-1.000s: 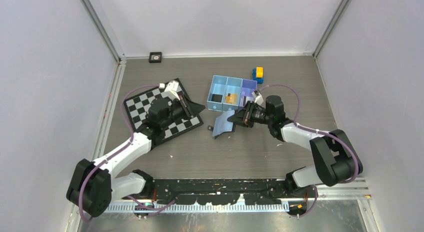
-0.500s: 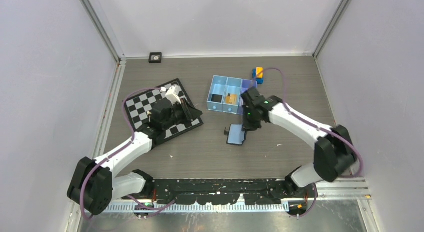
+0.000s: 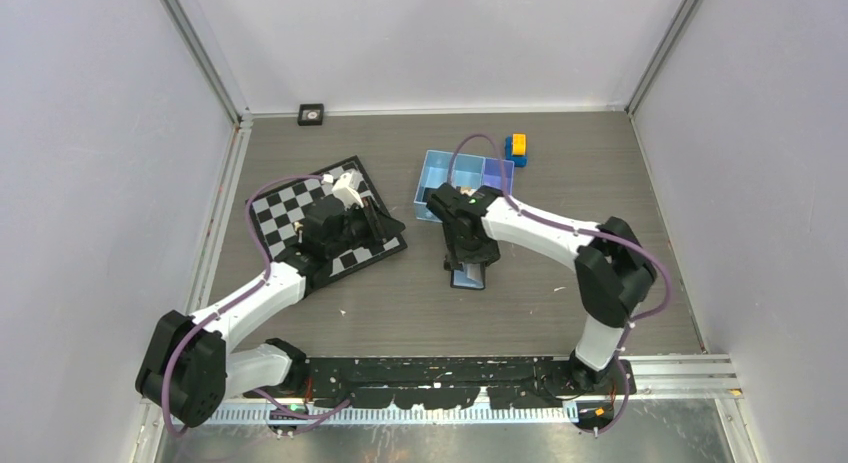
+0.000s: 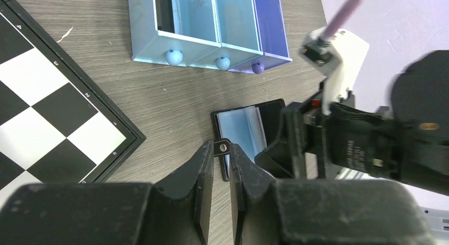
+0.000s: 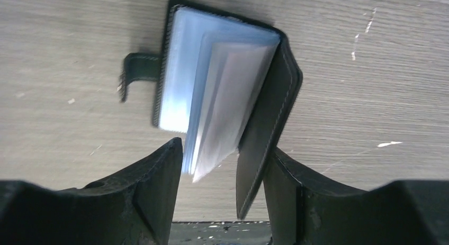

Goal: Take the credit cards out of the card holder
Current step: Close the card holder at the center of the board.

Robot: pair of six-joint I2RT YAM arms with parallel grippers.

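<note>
— What's changed since a second ago?
— The right arm has turned its wrist, which now hides part of the blue tray. A second ago the right claw held the card holder up, just in front of that tray. Now the holder lies on the table, near the tray's front and right of the chessboard.
— Holder open or closed?
— Half open. The black cover stands up on one side, pale clear sleeves fan out, and the strap tab sticks out on the other side.
— And the right claw?
— Spread wide, with one finger by the sleeves and the other by the cover. It straddles the holder's near end. I can't tell whether either finger presses on it.
— Left side?
— Hardly moved. The left claw hangs over the chessboard's edge, with only a thin slit between its fingers and nothing in it.
— Cards?
— I can't make any out in the sleeves.
</note>
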